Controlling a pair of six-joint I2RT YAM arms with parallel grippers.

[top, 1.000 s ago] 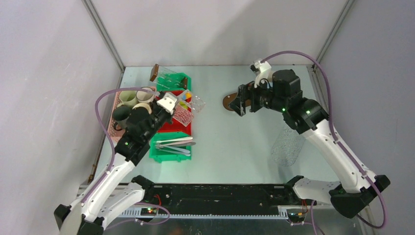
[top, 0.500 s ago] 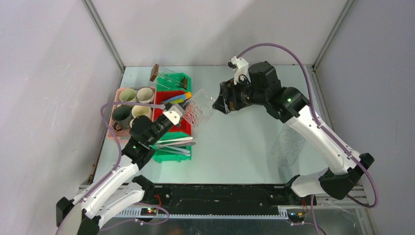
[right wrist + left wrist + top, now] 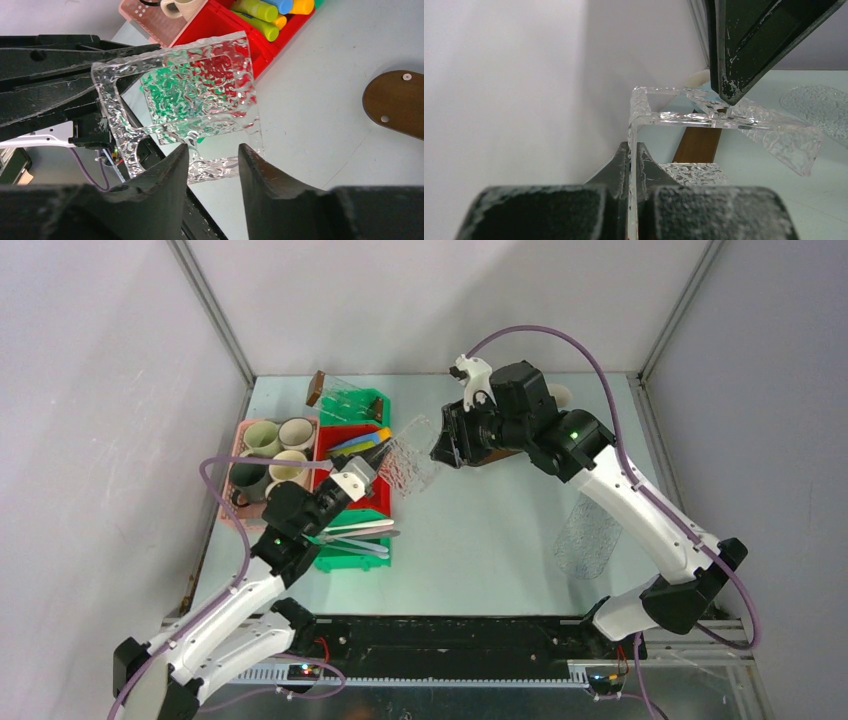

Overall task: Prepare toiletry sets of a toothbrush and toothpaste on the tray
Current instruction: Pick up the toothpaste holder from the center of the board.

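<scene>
Clear tray (image 3: 408, 462): aloft over worktop (image 3: 480, 540) centre-left, rim clamped in left gripper (image 3: 633, 150) jaws; right gripper (image 3: 211, 150) jaws half-open astride opposite rim; handover likely.

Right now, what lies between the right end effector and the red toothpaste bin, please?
A clear textured acrylic piece, held by the left end effector, lies between them; the right wrist view shows it.

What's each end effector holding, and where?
Left end effector pinches the clear acrylic tray by one wall; right end effector straddles its opposite edge, jaws not closed.
</scene>
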